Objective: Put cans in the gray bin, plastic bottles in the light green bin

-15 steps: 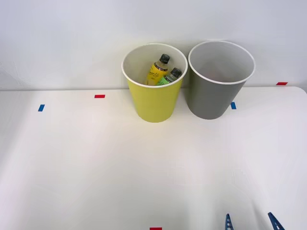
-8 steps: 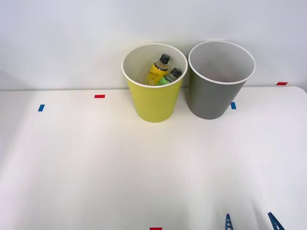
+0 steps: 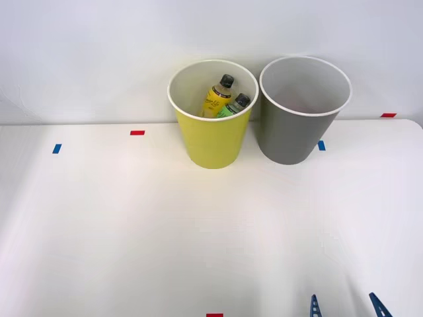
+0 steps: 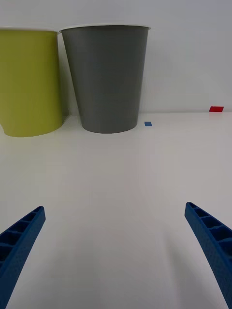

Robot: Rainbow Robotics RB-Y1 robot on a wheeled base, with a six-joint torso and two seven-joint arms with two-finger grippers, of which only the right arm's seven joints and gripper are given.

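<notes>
Nothing has moved since before: both plastic bottles (image 3: 225,96) lean inside the light green bin (image 3: 211,142), sorted, while the right gripper (image 3: 346,307) waits, jaws spread.

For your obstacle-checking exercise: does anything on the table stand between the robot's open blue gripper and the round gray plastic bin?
Nothing visible does. The right gripper, fingers open, faces the round gray plastic bin across bare white table. The yellow-green plastic bin stands beside the gray one, off the direct line.

White table (image 3: 132,224), small red tape marks (image 3: 137,133), blue tape marks (image 3: 57,148), pale wall (image 3: 86,53)
</notes>
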